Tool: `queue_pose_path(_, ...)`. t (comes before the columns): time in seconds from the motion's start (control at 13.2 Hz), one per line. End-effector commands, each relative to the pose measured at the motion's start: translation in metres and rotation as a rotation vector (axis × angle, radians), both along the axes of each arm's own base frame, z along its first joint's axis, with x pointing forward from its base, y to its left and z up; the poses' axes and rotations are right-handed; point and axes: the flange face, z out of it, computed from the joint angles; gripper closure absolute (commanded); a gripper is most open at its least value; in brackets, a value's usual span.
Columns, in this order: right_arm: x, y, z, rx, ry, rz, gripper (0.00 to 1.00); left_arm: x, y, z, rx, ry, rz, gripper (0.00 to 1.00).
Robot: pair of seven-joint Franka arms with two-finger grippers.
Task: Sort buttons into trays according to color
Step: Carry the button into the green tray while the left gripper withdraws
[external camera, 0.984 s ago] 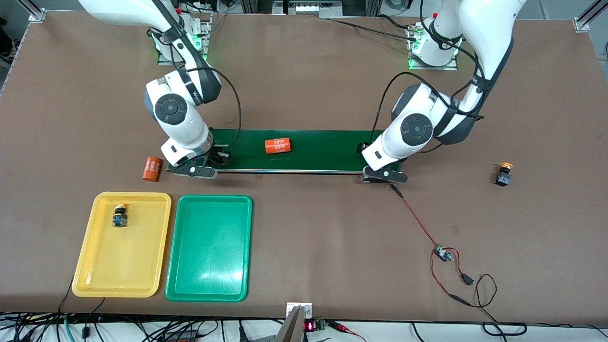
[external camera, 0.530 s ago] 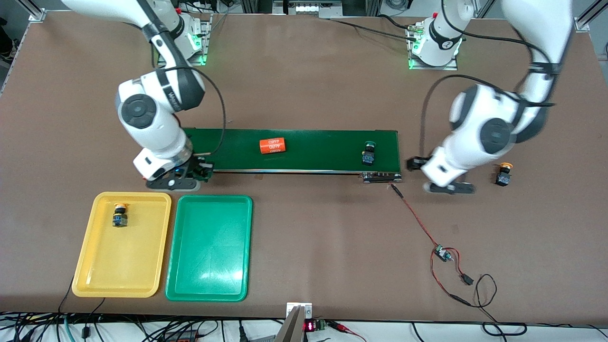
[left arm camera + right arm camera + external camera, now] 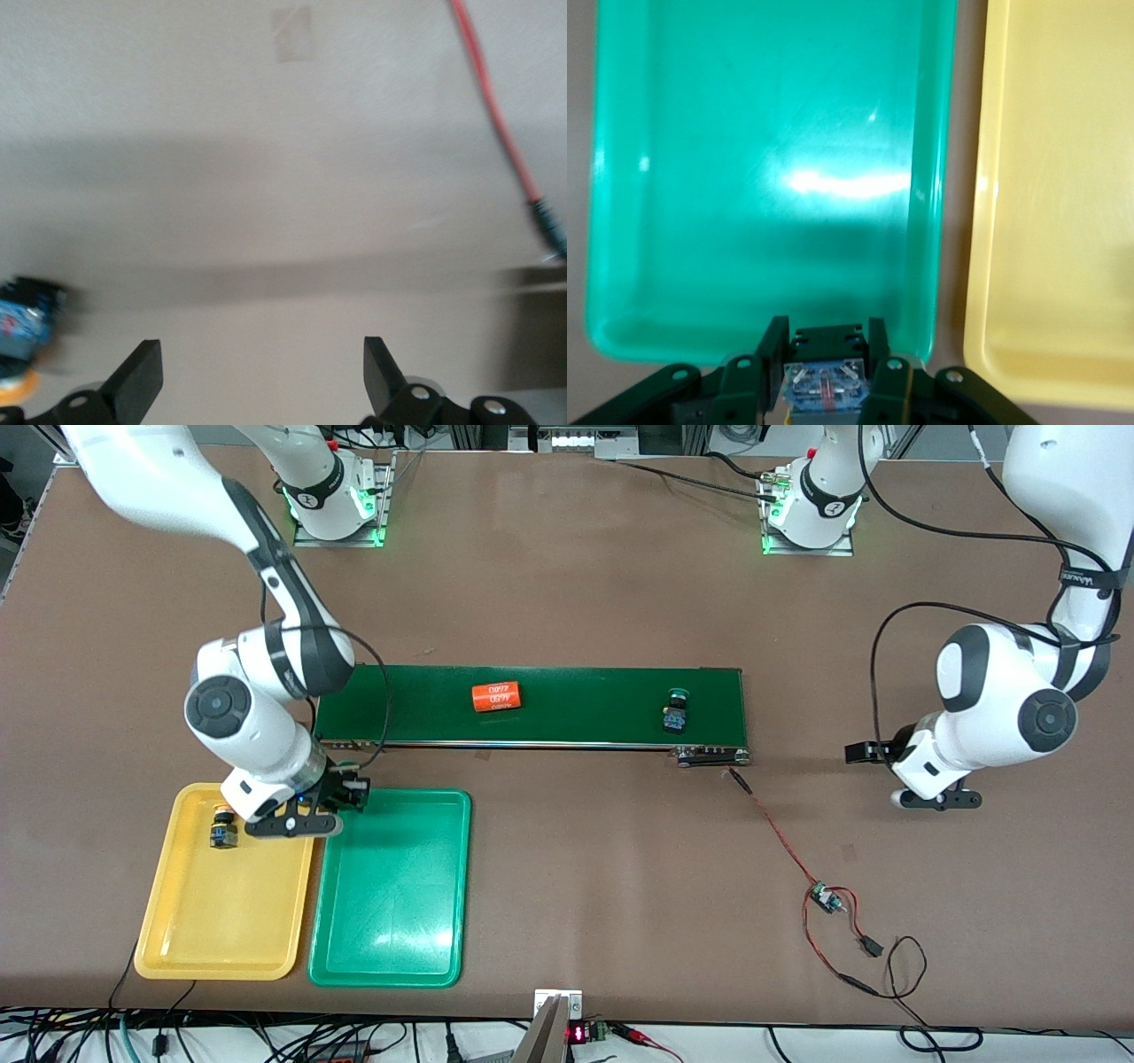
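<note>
My right gripper point(image 3: 297, 815) hangs over the strip where the yellow tray point(image 3: 177, 921) meets the green tray point(image 3: 390, 921). In the right wrist view it point(image 3: 824, 354) is shut on a button point(image 3: 826, 385) with a black-and-blue body; its cap is hidden. The green tray point(image 3: 762, 177) and yellow tray point(image 3: 1054, 221) lie below. A yellow button point(image 3: 221, 828) stands in the yellow tray. A green button point(image 3: 677, 710) sits on the belt. My left gripper point(image 3: 935, 797) is open and low over the table point(image 3: 261, 372), beside another yellow button point(image 3: 27, 323), which the arm hides in the front view.
The dark-green conveyor belt point(image 3: 585, 700) carries an orange cylinder point(image 3: 495, 696). A red wire point(image 3: 780, 837) with a small board point(image 3: 826, 899) runs from the belt's end toward the front camera; it also shows in the left wrist view point(image 3: 496, 115).
My right gripper has moved from the belt's end to over the trays with a button. My left gripper has left the green button on the belt and swung out to the yellow button.
</note>
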Motion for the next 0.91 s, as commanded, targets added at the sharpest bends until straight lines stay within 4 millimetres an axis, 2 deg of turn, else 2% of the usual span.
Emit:
queue_pose_path(0.0, 0.018, -0.016, -0.045, -0.026, -0.056, 0.029, 0.74, 0.003, 0.049, -0.003, -0.027, -0.025, -0.131, 0.00)
queue_pose_path(0.23, 0.021, -0.017, -0.057, -0.022, -0.056, 0.020, 0.74, 0.003, 0.091, -0.005, -0.003, -0.029, -0.269, 0.00)
queue_pose_path(0.38, 0.022, -0.016, -0.063, -0.019, -0.052, 0.016, 0.73, 0.004, 0.110, -0.016, -0.015, -0.025, -0.330, 0.00)
queue_pose_path(0.45, 0.022, -0.016, -0.063, -0.018, -0.051, 0.015, 0.70, 0.001, 0.121, -0.023, -0.028, -0.020, -0.358, 0.00)
queue_pose_path(0.53, 0.022, -0.016, -0.063, -0.017, -0.050, 0.014, 0.50, -0.003, 0.133, -0.031, -0.043, -0.019, -0.392, 0.00)
queue_pose_path(0.61, 0.022, -0.016, -0.064, -0.017, -0.049, 0.013, 0.17, -0.002, 0.143, -0.036, -0.041, -0.051, -0.440, 0.00)
queue_pose_path(0.76, 0.022, -0.015, -0.064, -0.015, -0.048, 0.011, 0.06, -0.003, 0.151, -0.055, -0.049, -0.077, -0.486, 0.00)
queue_pose_path(0.83, 0.021, -0.013, -0.063, -0.015, -0.050, 0.015, 0.05, -0.006, 0.158, -0.063, -0.057, -0.069, -0.473, 0.00)
